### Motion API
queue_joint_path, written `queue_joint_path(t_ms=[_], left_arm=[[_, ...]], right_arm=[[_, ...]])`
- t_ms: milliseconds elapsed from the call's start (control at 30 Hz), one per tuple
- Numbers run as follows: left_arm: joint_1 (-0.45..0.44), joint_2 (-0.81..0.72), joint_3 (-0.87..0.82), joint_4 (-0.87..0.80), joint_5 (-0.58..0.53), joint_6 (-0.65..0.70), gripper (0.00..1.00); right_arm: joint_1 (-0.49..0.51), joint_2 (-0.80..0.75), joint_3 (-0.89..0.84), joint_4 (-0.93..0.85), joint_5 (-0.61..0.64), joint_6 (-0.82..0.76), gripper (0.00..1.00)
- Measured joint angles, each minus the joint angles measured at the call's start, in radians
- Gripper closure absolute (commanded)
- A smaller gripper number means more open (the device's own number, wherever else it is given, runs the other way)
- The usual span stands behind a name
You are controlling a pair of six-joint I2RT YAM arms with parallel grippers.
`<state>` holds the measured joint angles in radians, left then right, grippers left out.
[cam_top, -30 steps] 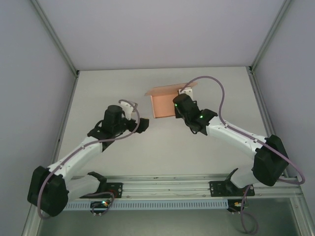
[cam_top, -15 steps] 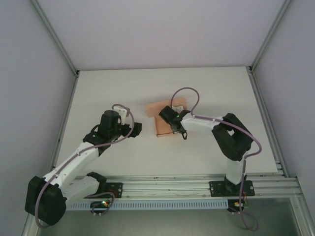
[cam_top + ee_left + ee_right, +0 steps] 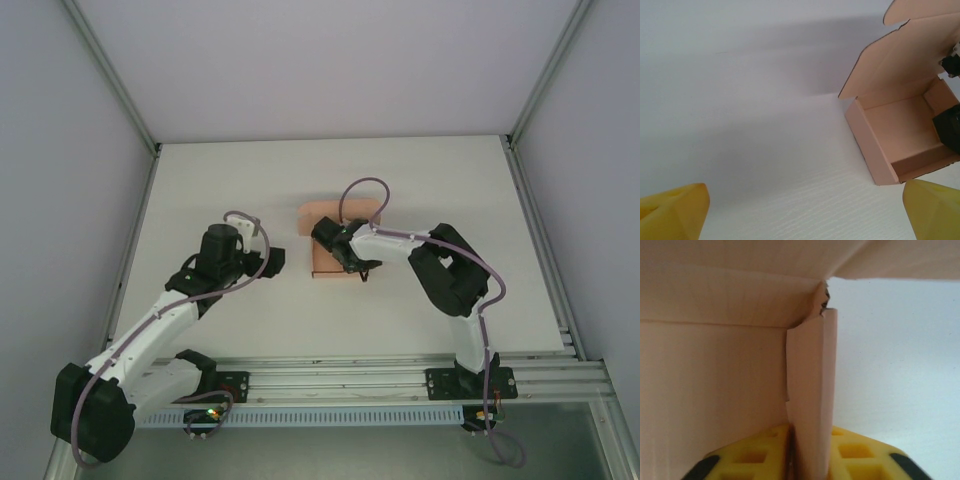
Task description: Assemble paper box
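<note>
The paper box (image 3: 900,135) sits mid-table (image 3: 230,180) with its cavity open and its lid flap laid back on the far side. The left gripper (image 3: 805,212) is near the box on its left, its 2 yellow fingers released, wide apart and clear of the card. The right gripper (image 3: 810,450) reaches into the box with 1 pad on each side of a side wall; whether it clamps that wall cannot be told.

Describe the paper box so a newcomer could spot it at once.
Look to the middle of the white table. The paper box is a salmon-pink card tray, lid flap open, one wall between the fingers of the right gripper. Nothing else is pink.
</note>
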<state>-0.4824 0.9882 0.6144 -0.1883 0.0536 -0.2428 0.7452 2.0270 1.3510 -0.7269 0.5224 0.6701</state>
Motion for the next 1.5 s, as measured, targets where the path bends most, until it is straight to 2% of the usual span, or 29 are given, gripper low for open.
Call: queue_joint_path(t_ms=[67,200,333,433,600,733,867,1167,1267,1433,1500], left_arm=[[0.0,0.0,0.0,0.0,0.0,0.0,0.0],[0.0,0.0,0.001,0.0,0.005,0.0,0.0],[0.0,0.003,0.006,0.001,0.017,0.0,0.0],[0.0,0.021,0.021,0.01,0.033,0.001,0.0],[0.001,0.088,0.063,0.029,0.064,0.008,0.0],[0.001,0.146,0.09,0.052,0.082,0.011,0.0],[0.001,0.182,0.093,0.069,0.095,0.011,0.0],[0.006,0.19,0.093,0.07,0.107,0.011,0.0],[0.006,0.19,0.093,0.07,0.107,0.011,0.0],[0.006,0.185,0.093,0.069,0.106,0.011,0.0],[0.006,0.179,0.092,0.069,0.103,0.011,0.0]], right_arm=[[0.0,-0.016,-0.01,0.0,-0.007,0.004,0.61],[0.0,-0.08,-0.047,0.011,-0.022,-0.002,0.54],[0.0,-0.185,-0.088,0.048,-0.037,-0.022,0.43],[0.0,-0.272,-0.127,0.099,-0.043,-0.044,0.32],[-0.005,-0.378,-0.201,0.165,-0.054,-0.109,0.28],[-0.045,-0.418,-0.26,0.227,-0.11,-0.145,0.37],[-0.113,-0.419,-0.354,0.343,-0.214,-0.143,0.38],[-0.172,-0.33,-0.438,0.565,-0.367,-0.113,0.49],[-0.187,-0.294,-0.438,0.61,-0.382,-0.106,0.59],[-0.197,-0.27,-0.437,0.62,-0.373,-0.096,0.98],[-0.199,-0.269,-0.437,0.621,-0.367,-0.089,1.0]])
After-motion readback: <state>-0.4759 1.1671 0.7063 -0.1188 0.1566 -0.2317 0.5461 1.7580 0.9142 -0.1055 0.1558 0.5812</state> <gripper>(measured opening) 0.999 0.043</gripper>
